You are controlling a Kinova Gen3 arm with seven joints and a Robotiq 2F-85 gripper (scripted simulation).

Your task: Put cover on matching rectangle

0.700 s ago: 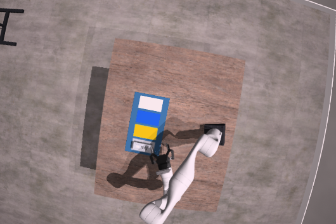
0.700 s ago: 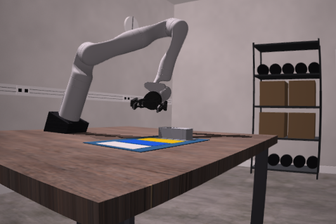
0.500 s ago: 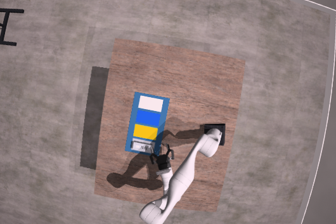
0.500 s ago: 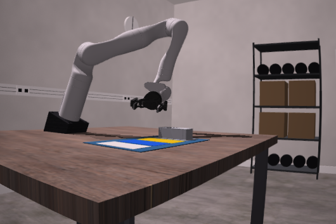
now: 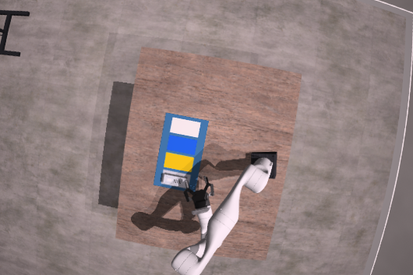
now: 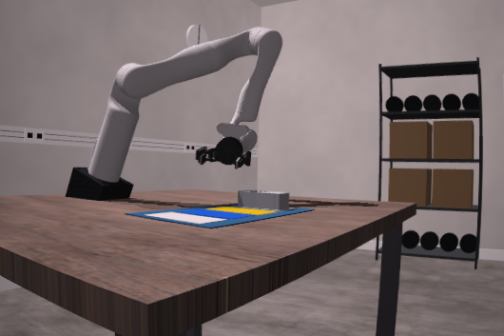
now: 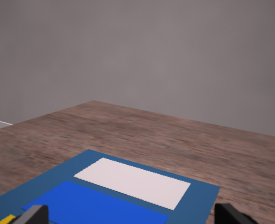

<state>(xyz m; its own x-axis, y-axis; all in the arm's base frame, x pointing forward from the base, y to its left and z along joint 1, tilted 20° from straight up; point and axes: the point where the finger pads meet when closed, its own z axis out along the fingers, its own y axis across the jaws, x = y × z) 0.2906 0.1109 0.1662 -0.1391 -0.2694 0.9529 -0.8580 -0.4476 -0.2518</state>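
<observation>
Cover (image 6: 263,199) on mat's end, end effector (image 6: 223,152) above it, fully spread, grasping nothing

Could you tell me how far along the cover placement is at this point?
Nothing looks done yet: the grey cover sits at the end of the blue mat, beside the yellow rectangle, not on any rectangle. In hand: the end effector hangs open and empty above the table, apart from the cover. Left: grasp it gently, judge its width, and set it on the yellow, blue or white rectangle.
</observation>
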